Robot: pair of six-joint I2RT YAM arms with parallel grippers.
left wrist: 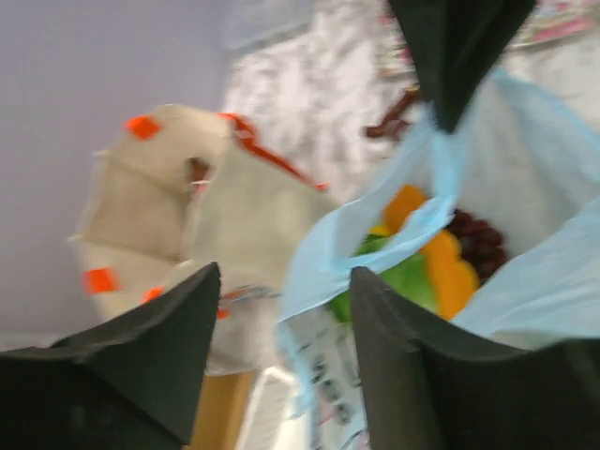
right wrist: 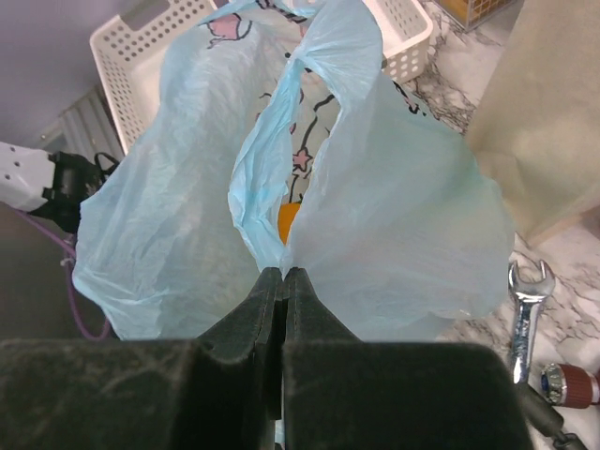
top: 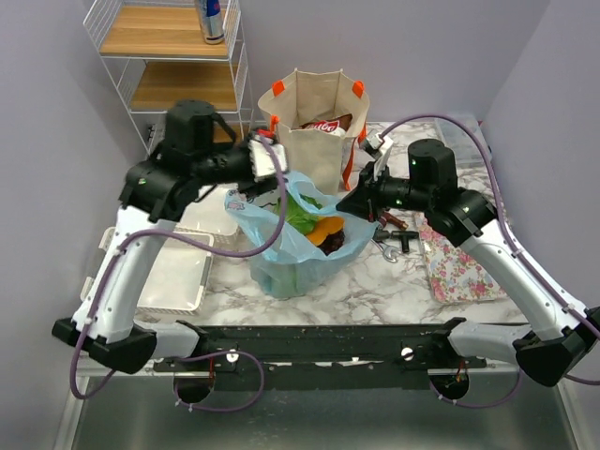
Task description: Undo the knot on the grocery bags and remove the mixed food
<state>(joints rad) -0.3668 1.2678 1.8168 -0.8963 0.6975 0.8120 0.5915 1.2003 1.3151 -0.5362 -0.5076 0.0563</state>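
Observation:
The light-blue plastic bag (top: pixel 286 253) stands open mid-table, with lettuce (top: pixel 302 214), an orange fruit (top: pixel 330 228) and dark grapes (top: pixel 334 246) showing inside. My right gripper (right wrist: pixel 283 272) is shut on the bag's right rim (right wrist: pixel 272 178) and holds it up. My left gripper (left wrist: pixel 281 291) is open above the bag's left side; a strip of blue plastic (left wrist: pixel 375 248) hangs just past its fingers, loose. Behind stands the beige tote (top: pixel 314 122), a red snack packet (top: pixel 323 125) in its mouth. In the left wrist view the tote (left wrist: pixel 178 216) is blurred.
White baskets (top: pixel 178 272) lie left of the bag, one seen behind it (right wrist: pixel 122 56). A wire shelf (top: pixel 173 56) at the back left carries a drink can (top: pixel 212 19). A wrench (right wrist: pixel 525 314), metal tools (top: pixel 394 230) and a floral pad (top: pixel 457 267) lie to the right.

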